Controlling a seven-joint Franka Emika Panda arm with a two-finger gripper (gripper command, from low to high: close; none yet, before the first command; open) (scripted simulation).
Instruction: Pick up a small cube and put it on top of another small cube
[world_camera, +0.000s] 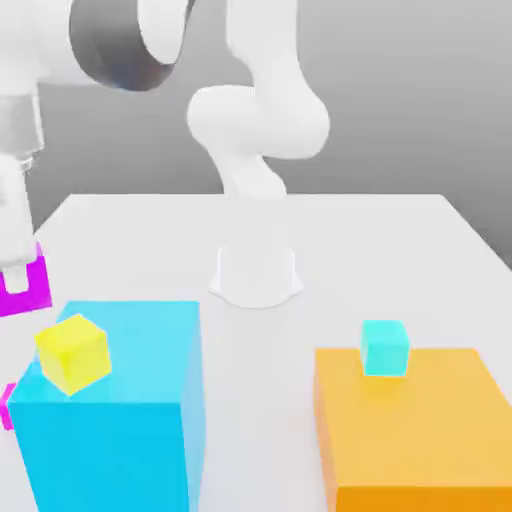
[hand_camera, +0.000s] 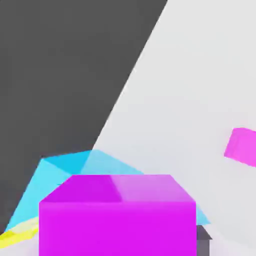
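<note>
Carefully, I have a small bright magenta cube (world_camera: 38, 284) gripped in the hand (world_camera: 20, 280), at about nine o'clock in the exterior view, leaning slightly, with one fingertip laid across its near face. Beyond it, at about eight o'clock, a second magenta cube (world_camera: 7, 406) peeks out past the large blue block (world_camera: 110, 450), which carries a yellow cube (world_camera: 73, 354). In the hand view, the held cube is close to the camera, its edges straight and its faces flat, with no dent where it is squeezed. I judge it light and stiff, more like hard plastic than foam, and unlikely to break. Its smooth faces could be slippery, so I would want the pads flat on two opposite sides, around mid-height, leaving the underside free for stacking. A pinch near an edge might let it swivel, and the slight lean deserves watching: I would level the cube before it meets another. Being so light, it could skid or bounce if dropped, so I would lower it gently and release both sides evenly.
</note>
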